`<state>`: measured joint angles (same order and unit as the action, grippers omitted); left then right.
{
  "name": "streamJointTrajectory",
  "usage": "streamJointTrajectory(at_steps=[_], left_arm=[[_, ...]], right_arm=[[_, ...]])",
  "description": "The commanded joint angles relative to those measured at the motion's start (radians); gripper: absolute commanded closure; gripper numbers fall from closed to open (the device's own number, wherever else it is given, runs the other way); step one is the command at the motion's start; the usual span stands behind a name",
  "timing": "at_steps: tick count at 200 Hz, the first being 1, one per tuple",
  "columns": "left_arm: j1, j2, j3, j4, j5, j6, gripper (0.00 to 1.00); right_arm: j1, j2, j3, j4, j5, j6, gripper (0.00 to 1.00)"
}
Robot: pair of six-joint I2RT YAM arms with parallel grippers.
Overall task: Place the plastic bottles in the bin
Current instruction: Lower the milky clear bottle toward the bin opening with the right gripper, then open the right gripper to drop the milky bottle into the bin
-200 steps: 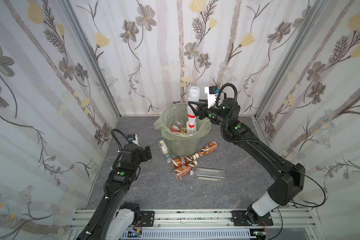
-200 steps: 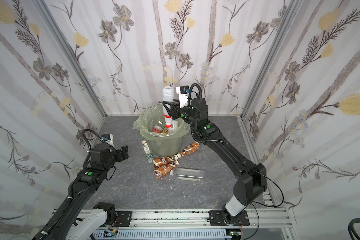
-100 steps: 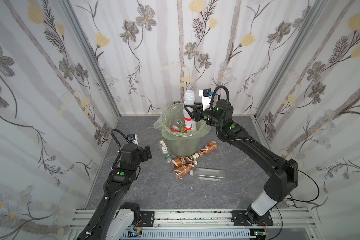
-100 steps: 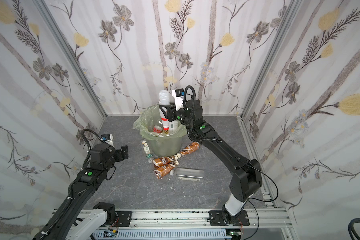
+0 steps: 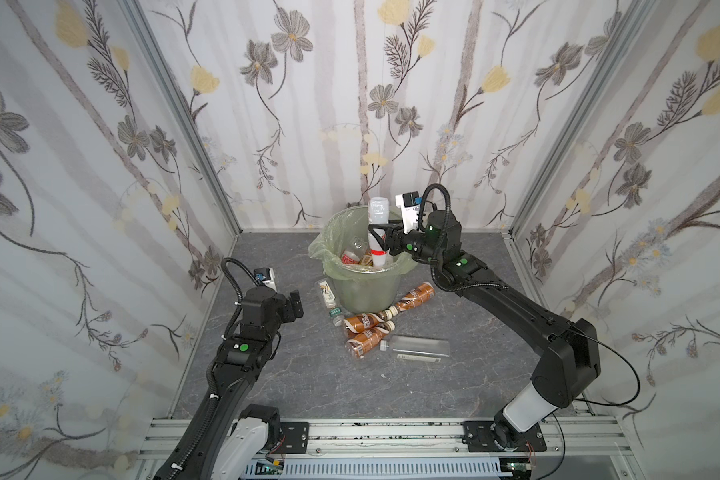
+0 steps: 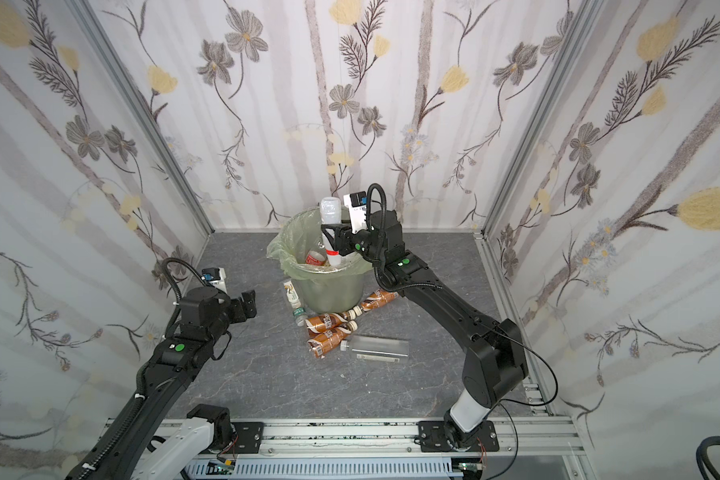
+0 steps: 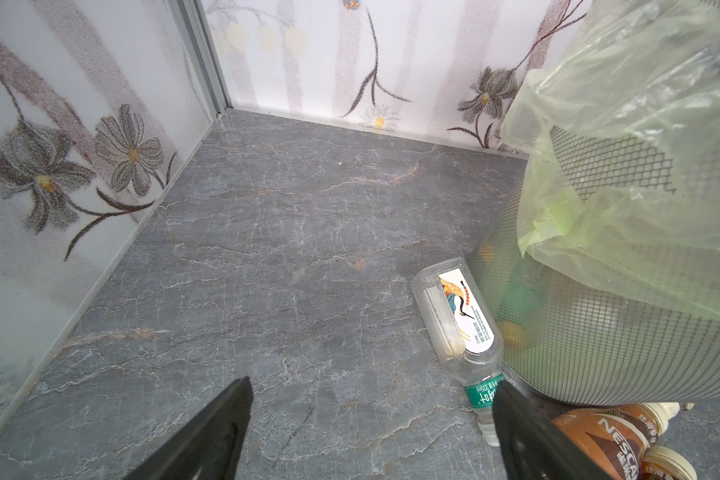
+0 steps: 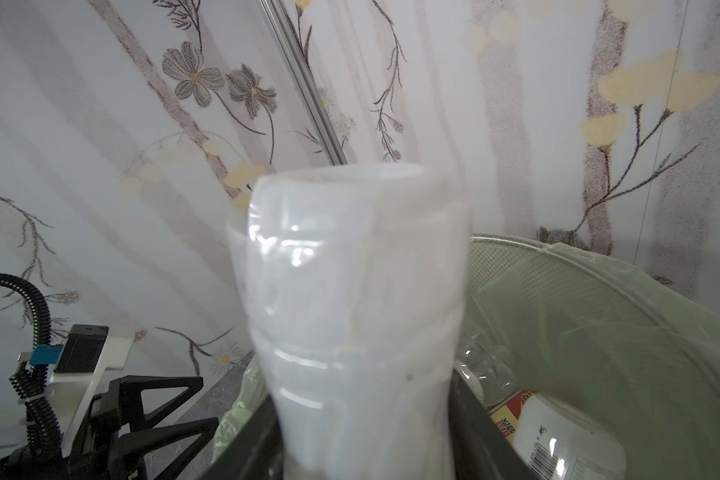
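Note:
The bin [image 5: 366, 291] [image 6: 329, 291] is a pale green bucket with a light-green bag, standing at the back middle. My right gripper [image 5: 381, 239] [image 6: 331, 239] is over its opening, shut on a white bottle with a red band [image 5: 378, 216] [image 6: 330, 212]. That bottle [image 8: 350, 291] hangs neck down and fills the middle of the right wrist view, blurred, with the jaws against its sides. Other bottles [image 8: 558, 436] lie inside the bin. My left gripper [image 5: 296, 305] [image 7: 371, 399] hangs open and empty, left of the bin. A clear bottle with a bird label [image 7: 462, 316] lies by one of its fingers.
In front of the bin lie three brown-and-white labelled bottles [image 5: 362, 321] [image 5: 366, 338] [image 5: 414, 295] and a clear square bottle [image 5: 416, 348]. The bird-label bottle [image 5: 327, 291] rests against the bin's left side. Flowered walls close in three sides of the grey floor [image 5: 308, 374].
My right gripper has carried the white bottle a little leftward and lower, over the bin's opening. The left arm has not moved.

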<state>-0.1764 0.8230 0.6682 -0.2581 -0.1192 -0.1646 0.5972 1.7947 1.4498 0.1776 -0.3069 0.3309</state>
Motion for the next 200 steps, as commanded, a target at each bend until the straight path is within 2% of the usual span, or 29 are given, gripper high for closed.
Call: streamJointTrajectory(at_steps=[1,88,125,165,200], left_arm=[[0.002,-0.005,-0.001,0.029,-0.004,-0.009,0.08],[0.002,-0.009,-0.004,0.029,-0.002,-0.015,0.08],[0.002,-0.016,-0.005,0.028,-0.005,-0.016,0.08],[0.002,-0.019,-0.005,0.028,-0.006,-0.015,0.08],[0.002,-0.010,-0.003,0.030,-0.004,-0.014,0.08]], right_arm=[[0.001,-0.004,-0.008,0.005,0.009,-0.002,0.44],[0.000,-0.074,-0.067,-0.086,0.061,-0.068,0.29],[-0.015,-0.124,-0.072,-0.146,0.119,-0.136,0.27],[-0.084,-0.241,-0.151,-0.155,0.161,-0.150,0.27],[-0.195,-0.334,-0.275,-0.140,0.183,-0.075,0.28]])
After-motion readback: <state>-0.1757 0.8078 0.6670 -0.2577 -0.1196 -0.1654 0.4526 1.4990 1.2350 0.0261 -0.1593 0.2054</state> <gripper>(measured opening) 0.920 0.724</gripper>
